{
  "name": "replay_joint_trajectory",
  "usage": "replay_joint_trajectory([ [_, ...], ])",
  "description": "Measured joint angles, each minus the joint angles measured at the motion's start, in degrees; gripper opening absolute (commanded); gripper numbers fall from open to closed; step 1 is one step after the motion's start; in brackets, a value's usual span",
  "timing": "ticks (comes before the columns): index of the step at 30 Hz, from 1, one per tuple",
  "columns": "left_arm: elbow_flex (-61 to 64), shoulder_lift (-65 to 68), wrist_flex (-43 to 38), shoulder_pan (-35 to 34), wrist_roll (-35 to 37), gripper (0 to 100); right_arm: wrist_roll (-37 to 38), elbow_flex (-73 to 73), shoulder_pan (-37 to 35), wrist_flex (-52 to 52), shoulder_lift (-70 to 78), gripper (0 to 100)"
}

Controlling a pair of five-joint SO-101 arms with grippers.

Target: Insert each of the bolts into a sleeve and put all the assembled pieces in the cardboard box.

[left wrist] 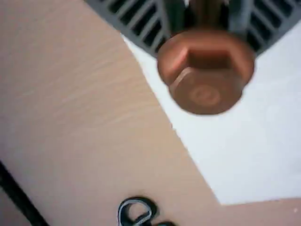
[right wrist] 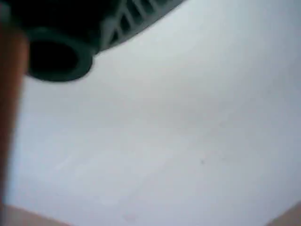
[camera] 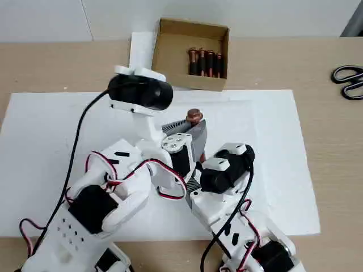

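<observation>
High view: cardboard box (camera: 164,54) at the far edge of the counter (camera: 57,62), four assembled pieces (camera: 205,62) lying side by side inside. Near the box, on the arms' side, left tool (camera: 193,126) clenched on a copper bolt (camera: 194,117); the head is up and the shank drops between the fingers, so the long axis is roughly upright. Left arm folded, wrist turned in over the white sheet (camera: 272,147). Right arm (camera: 227,170) crowds in from farther off the box, wrist tucked just under the left tool. Scissors (camera: 349,81) well apart from the box, off the sheet. Left wrist view: hex head of bolt (left wrist: 204,75) close up, ribbed dark fingers (left wrist: 136,19) pinching the shank behind it. Right wrist view: right tool (right wrist: 61,28) appears clamped on a dark sleeve (right wrist: 54,59), open mouth showing, ribbed finger (right wrist: 136,16) alongside. Copper streak just beside the sleeve is likely the shank, too blurred to be sure. Judgement: mouth sits beside the shank, not around it; insertion turns on lining the sleeve bore up with the bolt's axis. The left arm is nearer the box for the drop.
</observation>
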Motion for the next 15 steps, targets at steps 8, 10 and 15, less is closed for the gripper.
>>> replay_joint_trajectory([
  [8,-0.7,0.0,2.7,-4.3,-2.0,1,0.0,0.0,1.2,1.2,-0.8,0.4],
  [10,-0.7,0.0,3.7,-4.2,-2.0,1,0.0,0.0,1.1,1.2,-0.8,0.4],
  [15,-0.7,0.0,4.1,-3.4,-1.7,1,0.0,0.0,1.1,1.2,-0.8,0.4],
])
